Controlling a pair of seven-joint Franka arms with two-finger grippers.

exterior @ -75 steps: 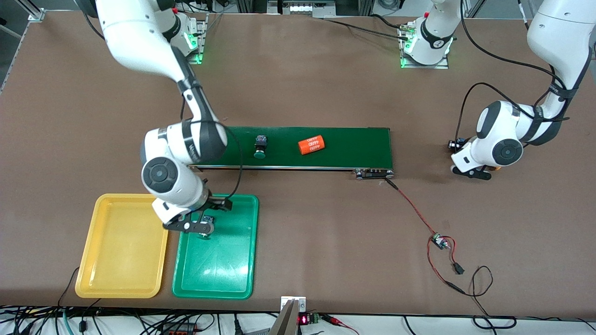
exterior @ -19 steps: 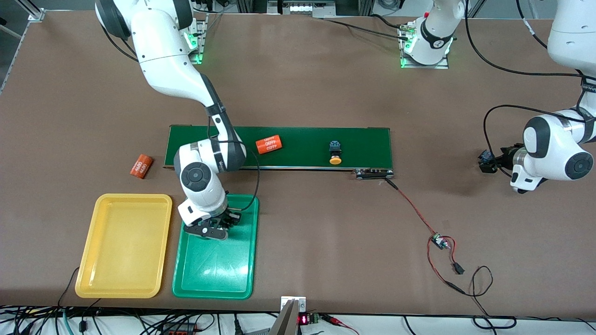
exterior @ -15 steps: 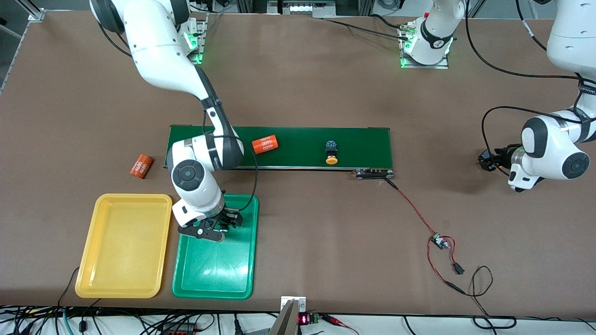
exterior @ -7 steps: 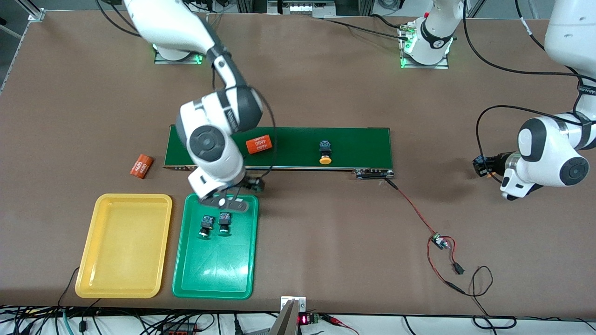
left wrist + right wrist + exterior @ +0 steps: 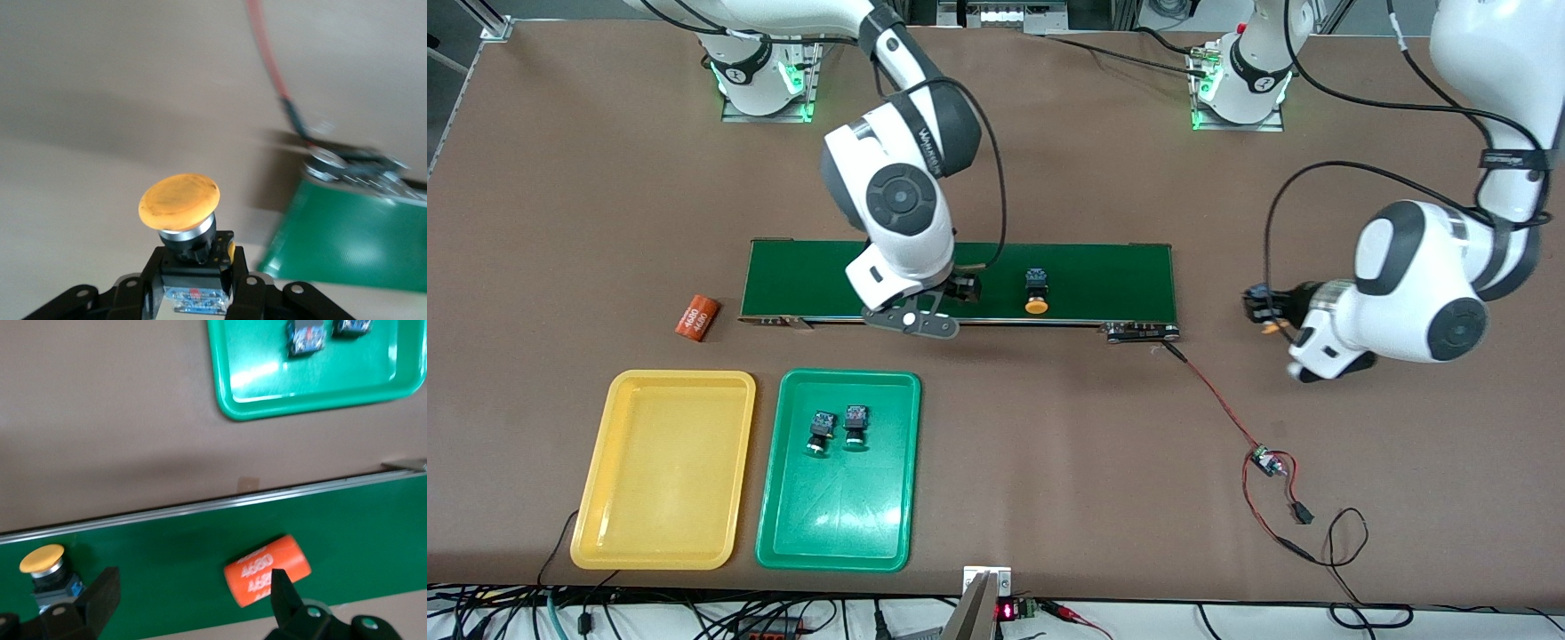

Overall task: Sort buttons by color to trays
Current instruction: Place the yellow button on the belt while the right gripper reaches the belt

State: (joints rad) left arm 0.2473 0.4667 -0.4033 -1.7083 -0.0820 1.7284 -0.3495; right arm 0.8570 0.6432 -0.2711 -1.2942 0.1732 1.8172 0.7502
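Observation:
Two green-capped buttons (image 5: 818, 433) (image 5: 855, 427) lie side by side in the green tray (image 5: 845, 533). The yellow tray (image 5: 663, 533) beside it holds nothing. An orange-capped button (image 5: 1037, 292) rides on the belt. My right gripper (image 5: 911, 322) hangs open over the belt; in the right wrist view its fingers (image 5: 100, 593) straddle bare belt between that button (image 5: 47, 567) and an orange cylinder (image 5: 267, 570). My left gripper (image 5: 1263, 311) is over the table off the belt's end, shut on another orange-capped button (image 5: 180, 207), cap pointing away from the fingers (image 5: 150, 283).
The long dark-green conveyor belt (image 5: 1120, 276) crosses the middle of the table. A second orange cylinder (image 5: 696, 317) lies on the table off the belt's right-arm end. A red-and-black cable with a small board (image 5: 1263, 462) trails from the belt's drive end (image 5: 1138, 332).
My right gripper left the second green button in the green tray, rose and swung over the belt. My left arm carried its orange button toward the belt. The belt's button and cylinder drifted along.

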